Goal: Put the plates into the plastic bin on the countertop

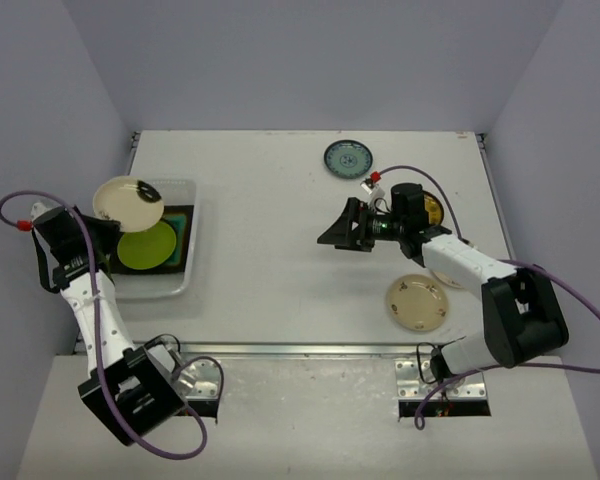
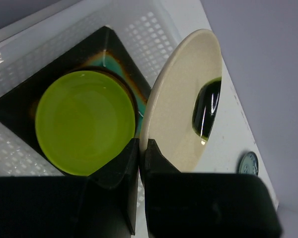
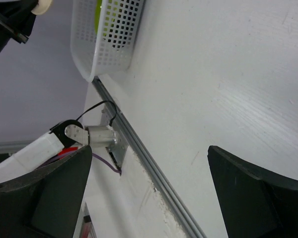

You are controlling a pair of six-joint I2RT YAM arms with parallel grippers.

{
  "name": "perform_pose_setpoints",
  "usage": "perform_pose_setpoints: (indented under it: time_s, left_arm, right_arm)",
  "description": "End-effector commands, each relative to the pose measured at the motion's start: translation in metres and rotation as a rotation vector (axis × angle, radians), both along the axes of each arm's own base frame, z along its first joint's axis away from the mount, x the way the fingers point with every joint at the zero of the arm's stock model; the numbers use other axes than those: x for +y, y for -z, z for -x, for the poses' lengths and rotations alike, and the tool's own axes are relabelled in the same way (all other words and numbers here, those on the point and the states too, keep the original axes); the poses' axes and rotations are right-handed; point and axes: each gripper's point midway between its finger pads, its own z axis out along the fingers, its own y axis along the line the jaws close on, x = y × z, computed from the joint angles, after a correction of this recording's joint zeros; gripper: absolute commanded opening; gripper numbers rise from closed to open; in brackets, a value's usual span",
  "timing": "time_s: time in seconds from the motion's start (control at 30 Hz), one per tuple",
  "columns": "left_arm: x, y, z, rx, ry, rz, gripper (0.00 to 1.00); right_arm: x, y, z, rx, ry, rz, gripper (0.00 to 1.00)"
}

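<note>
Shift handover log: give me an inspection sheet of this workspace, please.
Surface: matte white countertop, metal rail along near edge.
Job's things: translucent white slotted plastic bin holds teal square plate under lime green round plate; loose cream round plate, blue patterned round plate outside.
Clutter: nothing seen.
Grippers: left pincer shut on tilted cream plate above bin; right pincer open, empty.
Cables: purple cables in loose loops.
Surroundings: plain grey walls.

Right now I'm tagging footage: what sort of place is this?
Likely a robot test cell, not a kitchen: plain grey walls box in a white table, two arms are bolted by its metal rail.
</note>
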Motion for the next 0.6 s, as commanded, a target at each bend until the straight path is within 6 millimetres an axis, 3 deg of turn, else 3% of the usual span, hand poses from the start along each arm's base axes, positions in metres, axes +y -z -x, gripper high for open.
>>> perform_pose_setpoints:
  time_s: [0.0, 0.13, 0.3, 0.37, 0.47, 0.53, 0.57]
  left_arm:
    - [0.013, 0.032, 0.006, 0.013, -0.115, 0.145, 0.0]
    - [0.026, 0.041, 0.012, 0.031, -0.188, 0.111, 0.04]
    - [0.032, 0.048, 0.018, 0.061, -0.219, 0.084, 0.21]
    - [0.032, 0.052, 0.019, 0.074, -0.216, 0.083, 0.42]
    - [0.029, 0.05, 0.021, 0.075, -0.21, 0.083, 0.85]
    - [0.027, 0.046, 0.023, 0.07, -0.205, 0.079, 0.98]
    - [0.025, 0.042, 0.022, 0.063, -0.191, 0.071, 0.99]
  right_arm:
    - [-0.007, -0.015, -0.002, -0.07, 0.005, -0.041, 0.99]
    - [-0.014, -0.013, -0.002, -0.071, 0.007, -0.044, 0.99]
    - [-0.019, -0.011, -0.004, -0.073, 0.019, -0.044, 0.99]
    - [-0.019, -0.01, -0.004, -0.073, 0.016, -0.043, 0.99]
    - [-0.02, -0.006, -0.005, -0.072, 0.019, -0.036, 0.99]
    - [-0.02, -0.005, -0.006, -0.071, 0.022, -0.033, 0.99]
    - [-0.02, -0.003, -0.008, -0.066, 0.024, -0.027, 0.99]
